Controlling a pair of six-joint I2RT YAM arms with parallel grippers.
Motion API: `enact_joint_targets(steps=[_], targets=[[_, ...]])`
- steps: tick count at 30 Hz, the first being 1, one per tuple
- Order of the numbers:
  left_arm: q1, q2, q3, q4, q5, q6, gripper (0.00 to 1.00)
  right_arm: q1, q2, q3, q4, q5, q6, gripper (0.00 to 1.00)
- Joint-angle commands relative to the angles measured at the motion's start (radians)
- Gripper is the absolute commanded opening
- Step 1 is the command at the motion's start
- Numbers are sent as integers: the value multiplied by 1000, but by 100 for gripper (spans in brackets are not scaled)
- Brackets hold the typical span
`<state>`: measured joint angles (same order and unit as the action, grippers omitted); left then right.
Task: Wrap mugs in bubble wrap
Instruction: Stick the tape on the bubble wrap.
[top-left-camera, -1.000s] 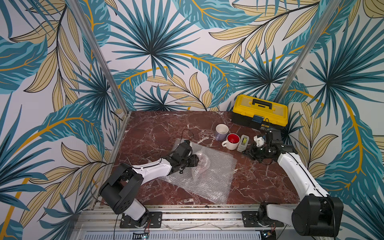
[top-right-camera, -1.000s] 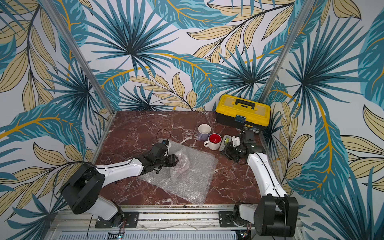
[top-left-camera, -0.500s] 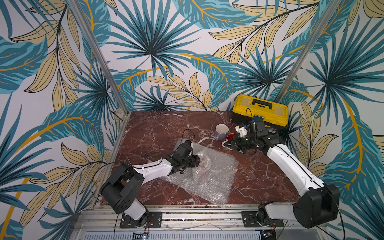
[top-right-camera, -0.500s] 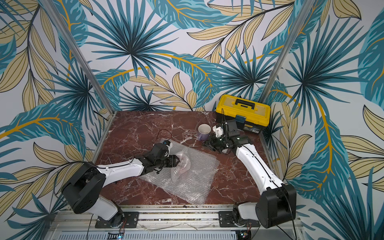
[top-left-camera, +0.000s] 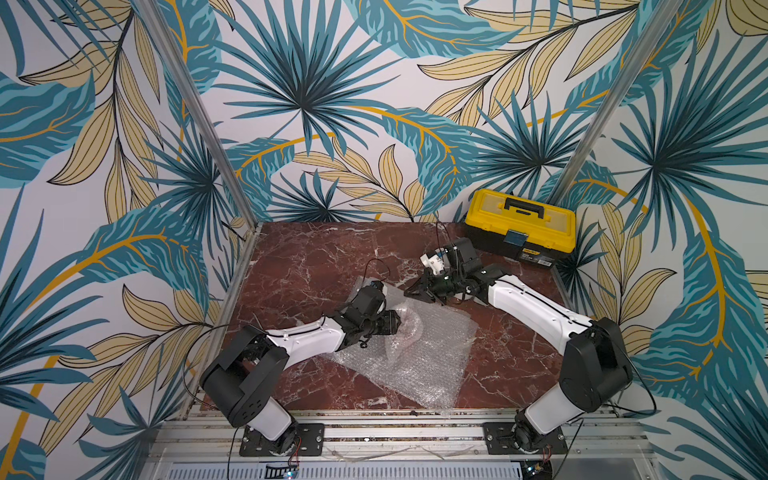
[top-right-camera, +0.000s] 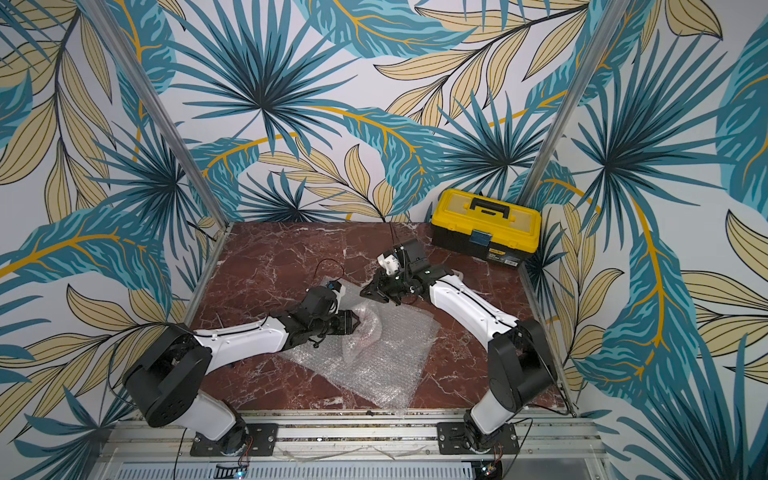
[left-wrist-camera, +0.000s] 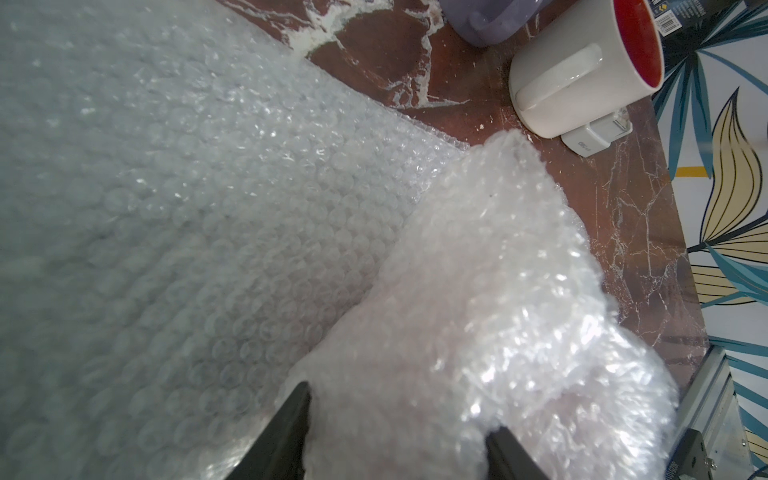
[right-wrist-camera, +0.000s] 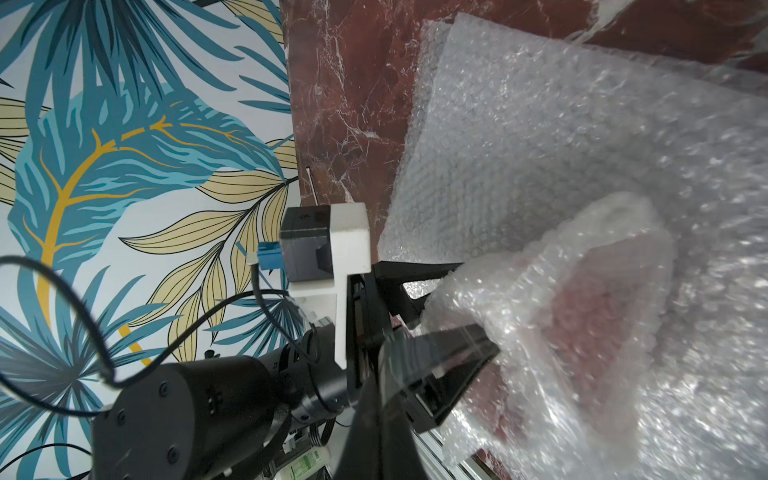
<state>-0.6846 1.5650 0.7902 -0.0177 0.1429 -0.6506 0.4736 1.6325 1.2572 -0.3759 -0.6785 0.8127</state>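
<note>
Right end effector (top-left-camera: 411, 291) closer, bubble wrap (top-left-camera: 424, 365) unmoved

Wallpaper (top-left-camera: 299, 104) of large teal and sand-yellow palm leaves on a pale ground fills the upper frame and both sides. Two slanted aluminium posts (top-left-camera: 195, 112) meet the back corners of a red-brown, white-veined marble desk (top-left-camera: 316, 257) at lower centre. A yellow-and-black toolbox (top-left-camera: 521, 222) sits at its right rear. A slotted aluminium rail (top-left-camera: 399, 432) runs along the bottom edge. The light is soft and even.
</note>
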Motion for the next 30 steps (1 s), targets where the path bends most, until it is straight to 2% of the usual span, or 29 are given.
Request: enact_joint_targets(steps=[1, 11, 30], targets=[[-12, 21, 19, -27, 21, 20, 56, 20, 28, 22, 64, -36, 6, 0], [-13, 18, 17, -25, 18, 19, 55, 56, 63, -1, 107, -72, -1, 0], [-13, 23, 18, -24, 15, 17, 55, 64, 16, -193, 187, -76, 12, 0]])
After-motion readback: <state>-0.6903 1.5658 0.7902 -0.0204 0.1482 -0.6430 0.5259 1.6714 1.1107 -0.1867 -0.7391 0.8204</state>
